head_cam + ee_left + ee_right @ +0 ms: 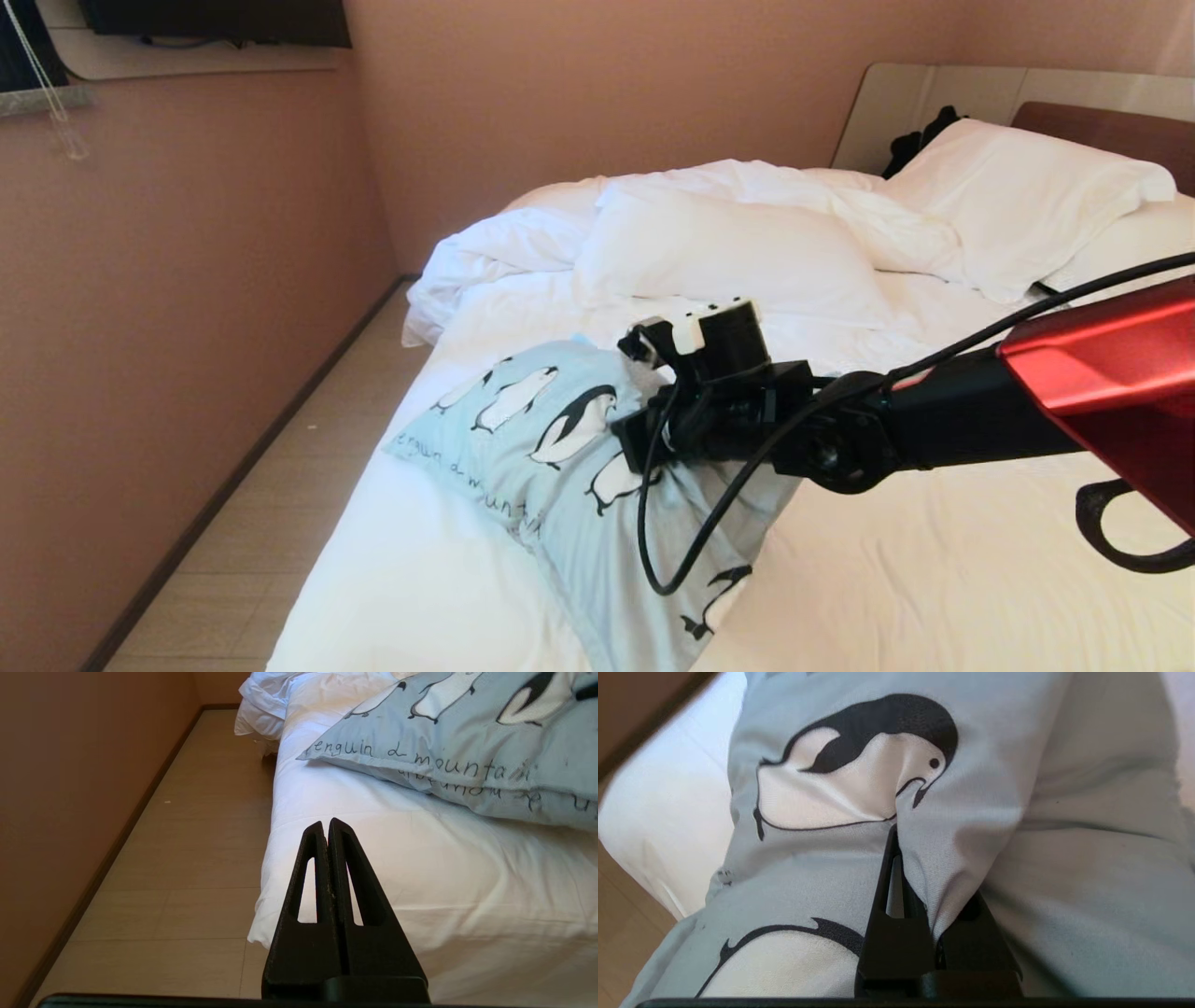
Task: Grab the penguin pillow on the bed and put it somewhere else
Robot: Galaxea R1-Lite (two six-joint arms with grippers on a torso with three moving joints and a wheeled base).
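Right hand (901, 858) pinches penguin pillow (887, 779) (seemingly lifted)

- One rectangular light blue fabric penguin pillow (560, 467) printed with black-and-white penguins and dark script lettering is counted.
- Five printed penguins are seen at least in part on it in the head view.
- Three plain white pillows (728, 252) are counted on the bed.
- One large bed (934, 560) with white sheets and a rumpled white duvet is seen.
- One dark garment (920, 140) is seen by the headboard.
- Two black robot grippers are counted: the right gripper (901, 858) and the left gripper (327, 826).
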